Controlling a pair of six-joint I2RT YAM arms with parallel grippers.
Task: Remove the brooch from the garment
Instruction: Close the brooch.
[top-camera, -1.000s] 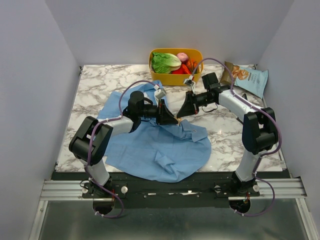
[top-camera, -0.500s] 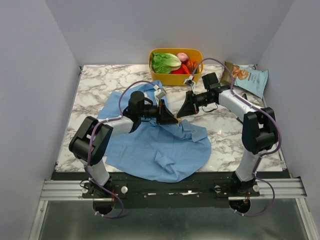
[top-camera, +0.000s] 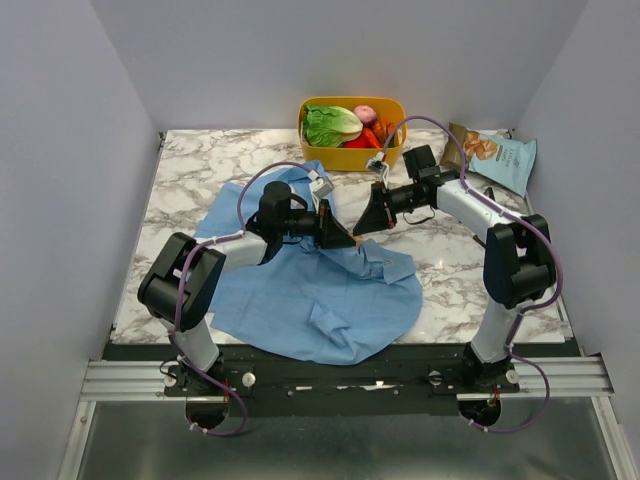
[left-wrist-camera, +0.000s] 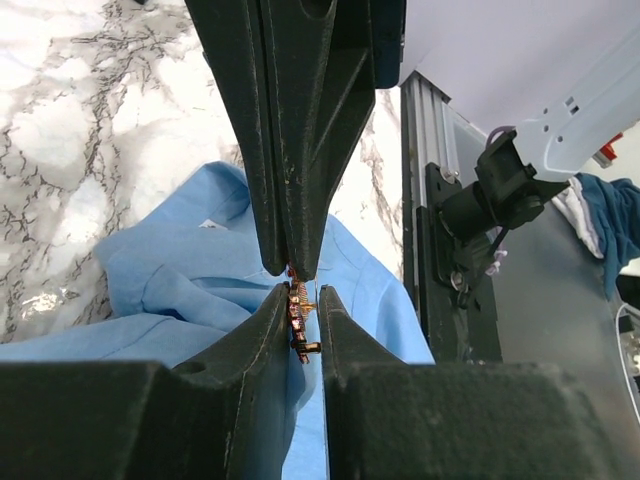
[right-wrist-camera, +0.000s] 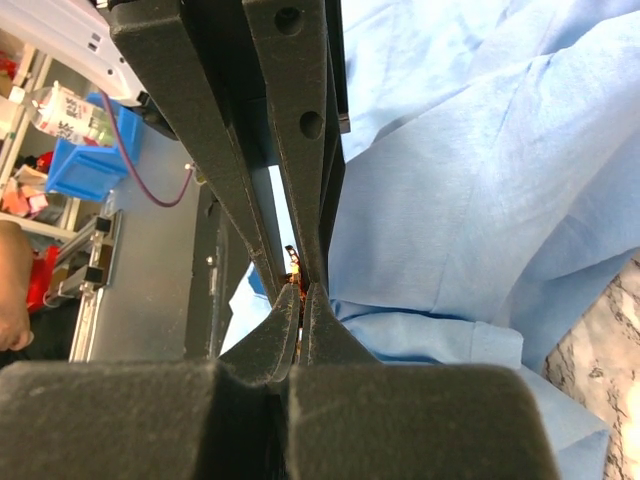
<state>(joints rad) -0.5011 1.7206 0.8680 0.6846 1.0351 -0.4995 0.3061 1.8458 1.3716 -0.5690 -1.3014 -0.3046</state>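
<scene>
Brooch (left-wrist-camera: 300, 320) held between narrowly parted left jaws, just above raised fold of garment (top-camera: 320, 290), mid-surface (top-camera: 200, 170). Right jaws pressed fully shut, tips met at brooch's upper end; whether brooch is pinched by them cannot be told. Yellow bin (top-camera: 350, 158) at back filled with lettuce (top-camera: 330, 125), red vegetables, pinkish round item. Brooch hidden behind black jaws in top view; shape blurred in wrist views.

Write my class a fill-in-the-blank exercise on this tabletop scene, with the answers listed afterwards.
1. The shirt lies on a ___-patterned table.
2. The yellow basket holds ___.
3. The brooch sits between the left gripper's two ___.
4. The chip bag lies to the basket's ___.

Missing words: marble, vegetables, fingers, right.
</scene>
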